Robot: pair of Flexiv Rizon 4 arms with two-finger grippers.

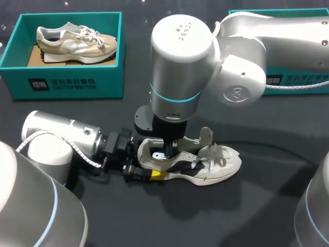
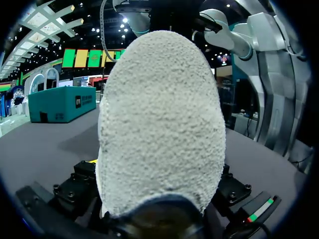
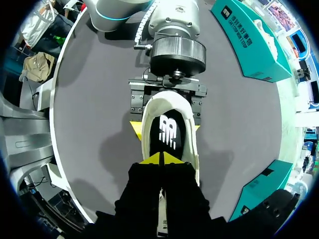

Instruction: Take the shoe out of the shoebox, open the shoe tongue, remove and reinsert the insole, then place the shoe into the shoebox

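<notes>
A cream shoe (image 1: 205, 163) with a white sole lies on the black table in the head view, toe to the right and tongue lifted. My left gripper (image 1: 140, 169) stands at its heel, one yellow finger on each side, shut on the shoe. In the left wrist view the fuzzy heel (image 2: 162, 119) fills the space between the fingers. My right gripper (image 3: 162, 159) reaches down into the shoe's opening, shut, its yellow tips together above the black insole (image 3: 168, 133). Whether it pinches the insole is hidden.
A teal shoebox (image 1: 61, 77) at the back left holds a second beige shoe (image 1: 74, 41). Another teal box (image 1: 300, 82) stands at the back right, partly behind my right arm. The table in front of the shoe is bare black surface.
</notes>
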